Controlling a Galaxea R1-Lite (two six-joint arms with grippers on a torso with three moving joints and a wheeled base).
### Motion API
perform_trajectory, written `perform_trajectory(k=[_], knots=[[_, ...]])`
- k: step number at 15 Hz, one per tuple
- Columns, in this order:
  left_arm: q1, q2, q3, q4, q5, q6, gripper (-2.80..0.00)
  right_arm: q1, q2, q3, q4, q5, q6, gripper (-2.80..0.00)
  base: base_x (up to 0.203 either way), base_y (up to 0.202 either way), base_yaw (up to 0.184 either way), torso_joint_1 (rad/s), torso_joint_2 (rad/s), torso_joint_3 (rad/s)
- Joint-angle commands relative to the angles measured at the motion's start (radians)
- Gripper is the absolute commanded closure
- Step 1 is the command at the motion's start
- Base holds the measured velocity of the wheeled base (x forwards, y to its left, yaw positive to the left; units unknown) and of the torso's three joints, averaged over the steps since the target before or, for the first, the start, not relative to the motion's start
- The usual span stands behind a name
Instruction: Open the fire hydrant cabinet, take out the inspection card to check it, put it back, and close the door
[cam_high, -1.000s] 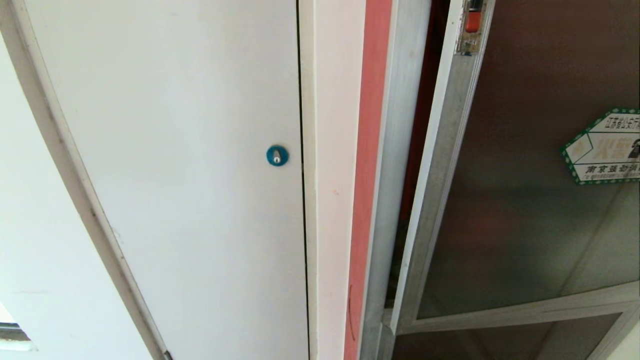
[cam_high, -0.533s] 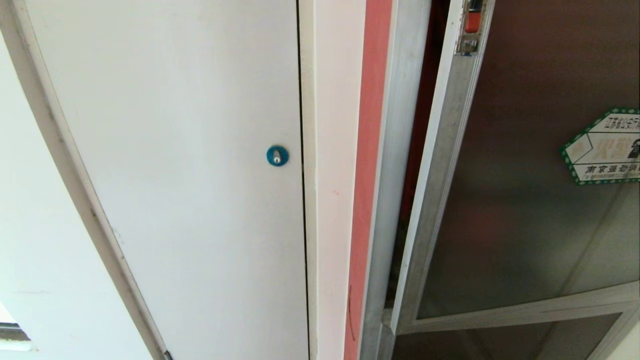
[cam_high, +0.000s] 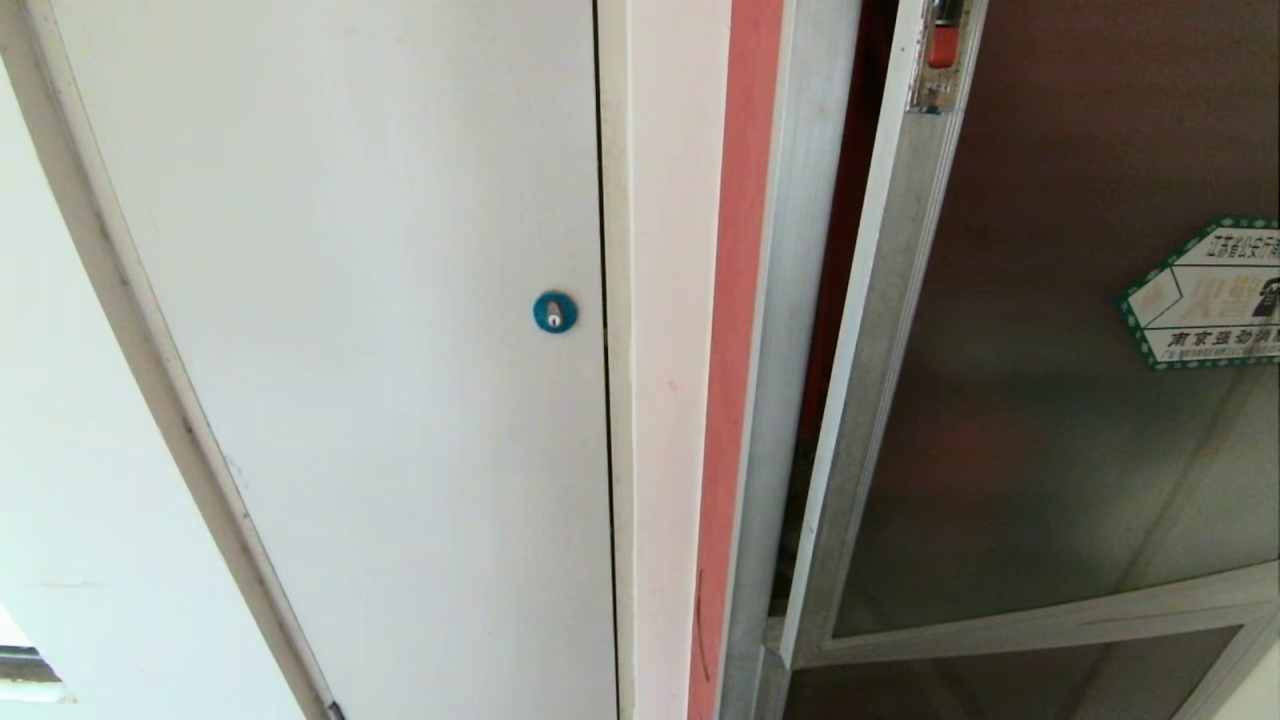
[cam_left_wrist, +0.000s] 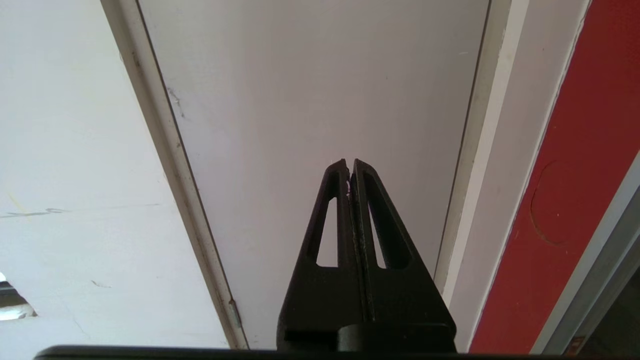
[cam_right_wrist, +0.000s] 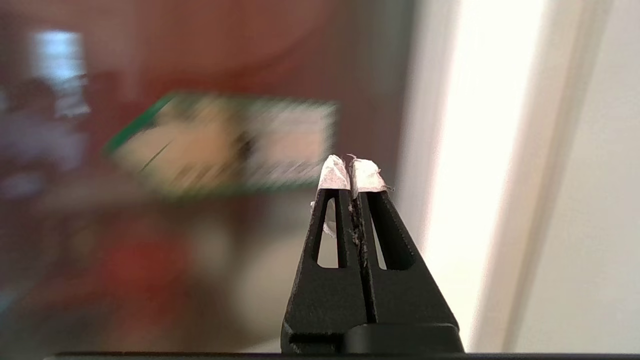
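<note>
The fire hydrant cabinet's silver frame (cam_high: 790, 300) stands at the right of the head view. Its door (cam_high: 1050, 400), dark glass in an aluminium frame, hangs slightly ajar, leaving a narrow dark red gap (cam_high: 845, 250). The door carries a green-bordered sticker (cam_high: 1210, 295) and a small red latch (cam_high: 941, 45) at the top of its free edge. The inspection card is out of view. My right gripper (cam_right_wrist: 350, 160) is shut and empty, its taped tips facing the blurred sticker (cam_right_wrist: 225, 142) on the glass. My left gripper (cam_left_wrist: 348, 162) is shut, parked facing the white door (cam_left_wrist: 310, 100). Neither gripper appears in the head view.
A plain white door (cam_high: 350, 300) with a blue round lock (cam_high: 554, 311) fills the left half of the head view. A red strip (cam_high: 735, 350) runs between it and the cabinet frame. A lower dark glass panel (cam_high: 1000, 685) sits under the door.
In the head view the door's free edge, latch and sticker have shifted a little to the left. Nothing else differs.
</note>
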Motion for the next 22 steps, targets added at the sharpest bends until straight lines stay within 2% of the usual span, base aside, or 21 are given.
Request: perform_trajectory(k=[1,4,8,9,10,16,18,22], knots=[[0.0,0.0,0.028,-0.001,-0.001,0.0,0.0,-0.006,-0.157,0.134,0.006,0.1,0.014,0.0,0.0,0.0,0.0,0.0,0.0,0.0],[0.0,0.0,0.028,-0.001,-0.001,0.0,0.0,0.005,-0.29,0.347,0.028,0.237,0.062,0.0,0.0,0.0,0.0,0.0,0.0,0.0],[-0.001,0.0,0.028,-0.001,-0.001,0.0,0.0,0.009,-0.304,0.632,-0.16,0.349,0.134,0.0,0.0,0.0,0.0,0.0,0.0,0.0],[-0.001,0.0,0.028,-0.001,-0.001,0.0,0.0,0.009,-0.305,0.669,-0.19,0.371,0.152,0.0,0.0,0.0,0.0,0.0,0.0,0.0],[0.0,0.001,0.028,-0.001,-0.001,0.0,0.0,0.009,-0.305,0.671,-0.178,0.384,0.192,0.0,0.0,0.0,0.0,0.0,0.0,0.0],[0.0,0.0,0.028,-0.001,-0.001,0.0,0.0,0.009,-0.306,0.67,0.046,0.385,0.196,0.0,0.0,0.0,0.0,0.0,0.0,0.0],[0.0,0.0,0.028,-0.001,-0.001,0.0,0.0,0.009,-0.306,0.671,0.052,0.384,0.226,0.0,0.0,0.0,0.0,0.0,0.0,0.0],[-0.001,0.0,0.028,-0.001,-0.001,0.0,0.0,0.009,-0.306,0.67,0.051,0.384,0.229,0.0,0.0,0.0,0.0,0.0,0.0,0.0]])
